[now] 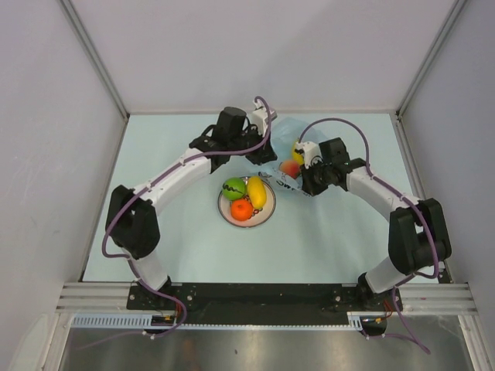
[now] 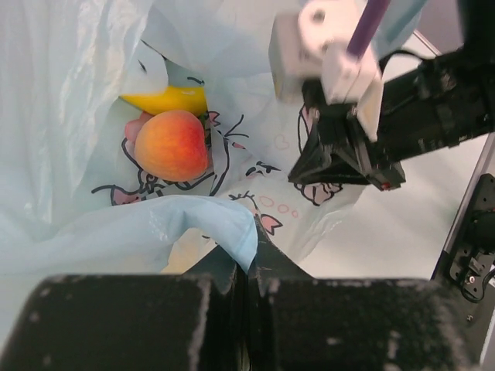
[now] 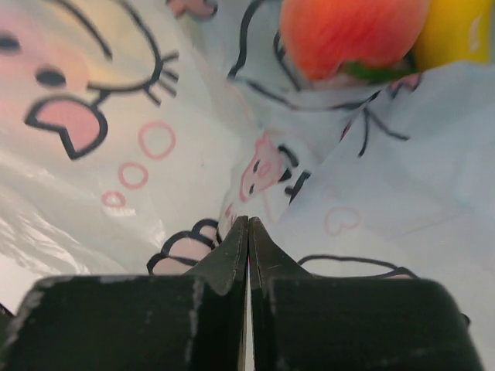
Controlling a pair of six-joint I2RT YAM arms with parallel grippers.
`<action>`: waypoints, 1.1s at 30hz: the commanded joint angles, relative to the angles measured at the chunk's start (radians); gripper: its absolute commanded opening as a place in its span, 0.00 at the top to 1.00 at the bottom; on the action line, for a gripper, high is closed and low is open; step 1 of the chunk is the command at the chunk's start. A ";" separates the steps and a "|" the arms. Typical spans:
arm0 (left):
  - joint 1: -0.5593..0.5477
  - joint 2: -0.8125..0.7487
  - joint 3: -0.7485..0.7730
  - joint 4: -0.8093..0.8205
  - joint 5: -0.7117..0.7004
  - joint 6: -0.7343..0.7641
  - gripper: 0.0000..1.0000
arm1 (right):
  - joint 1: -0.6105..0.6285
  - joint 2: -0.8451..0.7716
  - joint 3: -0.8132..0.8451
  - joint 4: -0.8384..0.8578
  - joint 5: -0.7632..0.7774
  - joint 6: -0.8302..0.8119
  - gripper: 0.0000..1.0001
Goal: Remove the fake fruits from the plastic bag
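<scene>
Plastic bag point(image 1: 283, 136): thin and light blue, with pink cartoon drawings; it lies on the far part of the table point(image 1: 178, 247), just behind the plate, between the two claws
Left claw point(image 2: 251, 247): its two black fingers are pressed together on a fold of the bag's edge, pinching it
Right claw point(image 3: 247, 232): its fingers are squeezed tight too, but they hold nothing, just above the bag's thin skin
Bag mouth: it gapes open between the two claws
Peach-coloured fruit point(image 2: 172, 144): it sits inside the open bag, on the printed plastic
Yellow fruit point(image 2: 168, 100): also inside the bag, just behind the peach-coloured fruit and touching it, partly hidden by plastic
Plate point(image 1: 223, 214): round and white, near the middle of the table, just in front of the bag
Out of the bag: the green fruit point(image 1: 233, 188), the banana point(image 1: 257, 192) and the orange point(image 1: 242, 209) lie on the plate, all bunched up and touching
</scene>
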 commanded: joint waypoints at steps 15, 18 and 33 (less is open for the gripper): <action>-0.003 -0.071 -0.067 0.011 0.013 0.054 1.00 | -0.019 0.085 0.106 0.166 0.085 0.264 0.42; -0.003 -0.063 -0.047 -0.001 0.013 0.071 1.00 | -0.026 0.164 0.151 0.189 0.101 0.297 0.32; -0.020 -0.045 -0.048 0.006 0.000 0.081 1.00 | -0.002 0.396 0.329 0.209 0.124 0.231 0.17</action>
